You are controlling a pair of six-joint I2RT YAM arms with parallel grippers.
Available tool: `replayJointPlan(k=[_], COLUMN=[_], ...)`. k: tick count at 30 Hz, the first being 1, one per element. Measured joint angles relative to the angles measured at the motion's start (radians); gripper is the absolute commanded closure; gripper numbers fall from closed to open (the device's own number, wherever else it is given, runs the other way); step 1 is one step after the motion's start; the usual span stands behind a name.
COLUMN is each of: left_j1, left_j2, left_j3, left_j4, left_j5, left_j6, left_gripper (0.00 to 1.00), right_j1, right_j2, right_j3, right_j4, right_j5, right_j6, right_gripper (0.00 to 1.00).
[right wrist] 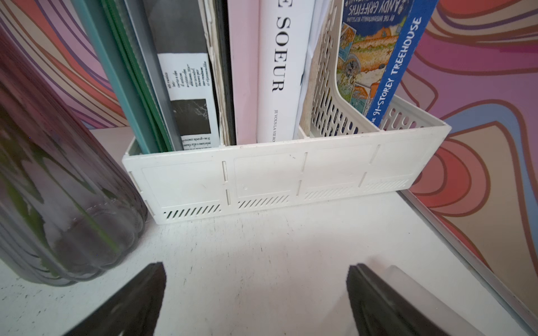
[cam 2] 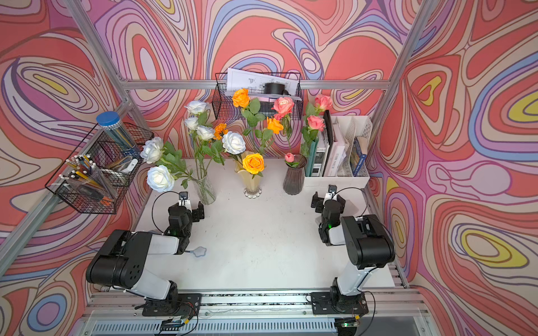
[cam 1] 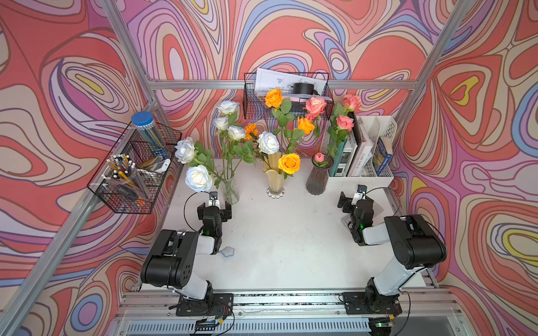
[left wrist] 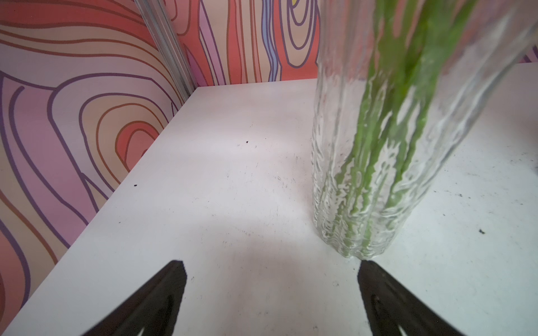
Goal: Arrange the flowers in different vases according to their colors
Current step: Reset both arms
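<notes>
while left fingers (left wrist: 163, 296) and right fingers (right wrist: 139, 299) stand apart, empty, the clear vase (left wrist: 364, 174) sits beside the left pair.

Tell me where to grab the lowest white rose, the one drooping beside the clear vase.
Take the lowest white rose by its green stem, on the stretch between bloom and clear vase rim, not the soft petals. The stem leans out sideways toward the left arm, so probably bring the open left end effector up from the front, jaws across the stem.

white arms (cam 1: 203, 243) with black joints (cam 1: 167, 263)
</notes>
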Motion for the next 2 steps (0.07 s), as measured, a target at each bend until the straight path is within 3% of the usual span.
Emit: replayJointPlan(k=[2], left_j1=[0.0], left_j2=[0.0], left_j3=[0.0], left_j4=[0.0], left_j5=[0.0], left_j6=[0.0], left_gripper=[0.01], right_j1=[0.0], right_j2=[0.0], right_j3=[0.0], right_j4=[0.0], right_j5=[0.0], right_j6=[0.0], right_gripper=[0.02])
